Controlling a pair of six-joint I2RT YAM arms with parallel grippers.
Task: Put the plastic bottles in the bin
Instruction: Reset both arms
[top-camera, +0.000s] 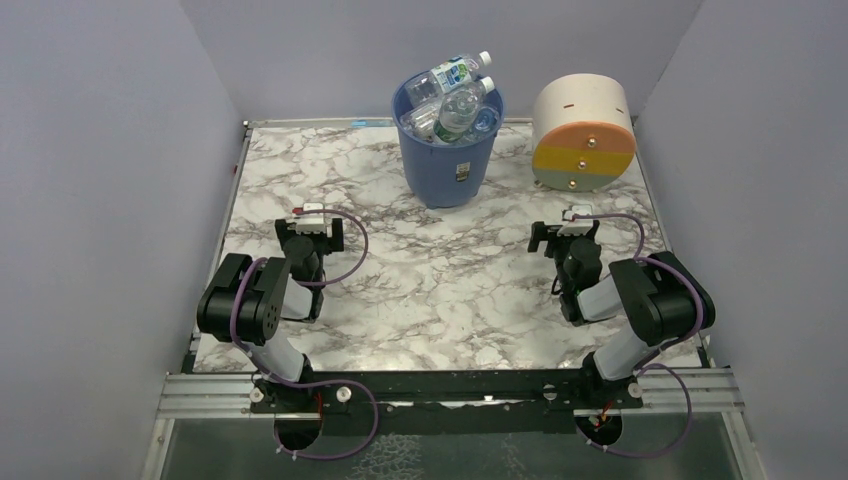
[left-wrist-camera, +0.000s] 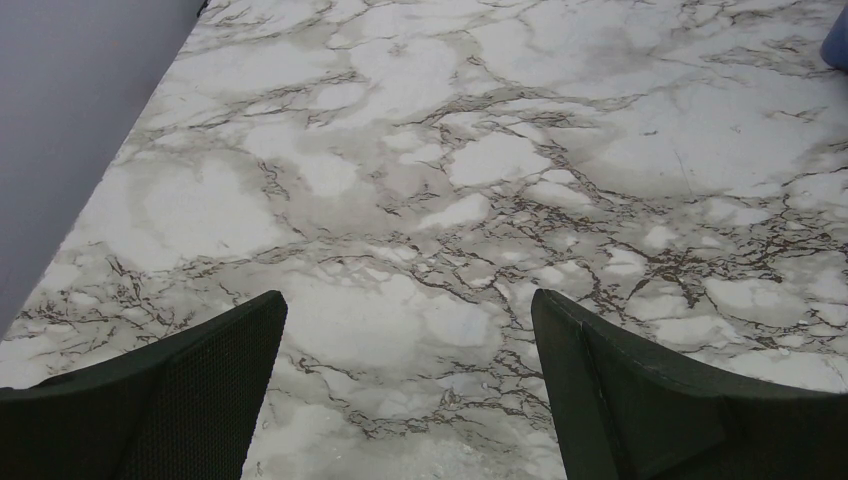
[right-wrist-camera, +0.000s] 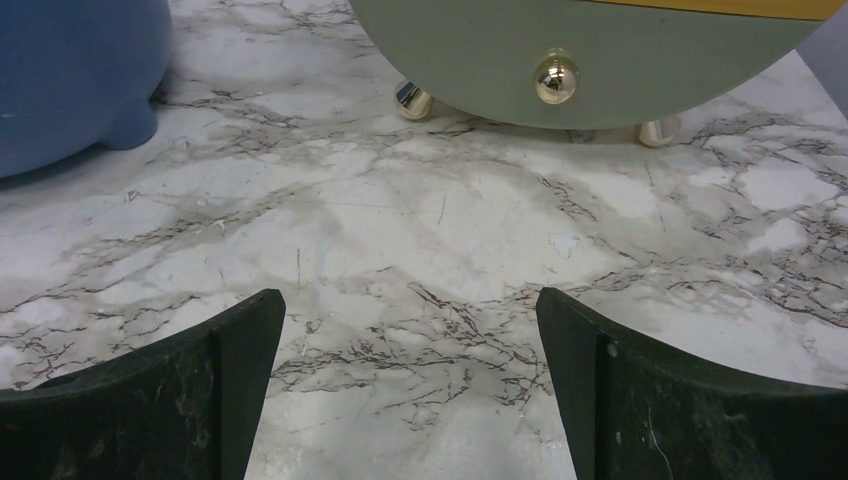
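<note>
Black-fingered, the left gripper (left-wrist-camera: 410, 300) and the right gripper (right-wrist-camera: 410, 300) both stand spread wide and hold nothing, low over the marble table (top-camera: 430, 290). The plastic bottles (top-camera: 455, 95) are heaped in the blue bin (top-camera: 445, 165) at the middle of the table's far edge, ahead and inward of each arm; neither arm is plainly nearer. The topmost bottles lie tilted across the rim, caps toward the far right corner. No bottle shows on the tabletop, so the task is judged finished. A cream drum (top-camera: 583, 135) sits just right of the bin; plain pale walls (top-camera: 100, 150) enclose three sides.
</note>
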